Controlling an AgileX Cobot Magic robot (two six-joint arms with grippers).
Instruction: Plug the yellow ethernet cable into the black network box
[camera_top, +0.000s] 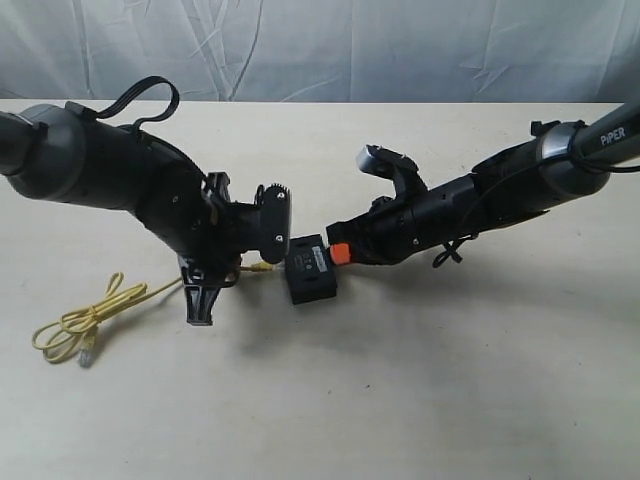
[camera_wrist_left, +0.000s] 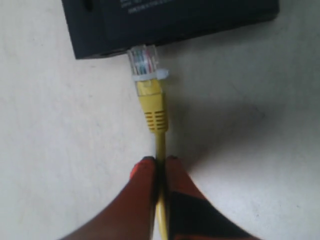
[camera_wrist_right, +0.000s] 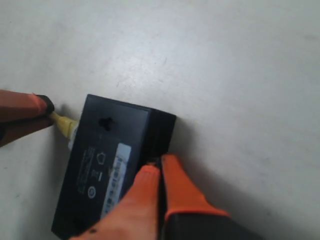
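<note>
**Cable pinched, plug at the box**

The left gripper (camera_wrist_left: 160, 162) has its fingers (camera_wrist_left: 145, 190) pinched on the yellow ethernet cable (camera_wrist_left: 152, 100) just behind the boot. The clear plug (camera_wrist_left: 144, 61) lies ahead of the fingertips, its nose meeting the side of the black network box (camera_wrist_left: 170, 20). The right gripper (camera_wrist_right: 160, 165) has its fingers (camera_wrist_right: 185, 195) pressed nearly together, tips touching the box's opposite side — the box sits between the two grippers.

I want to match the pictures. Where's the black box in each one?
Exterior view: black box at the centre.
Left wrist view: black box along the top edge.
Right wrist view: black box at lower left.
Shared landmark: yellow cable meeting its side.
</note>
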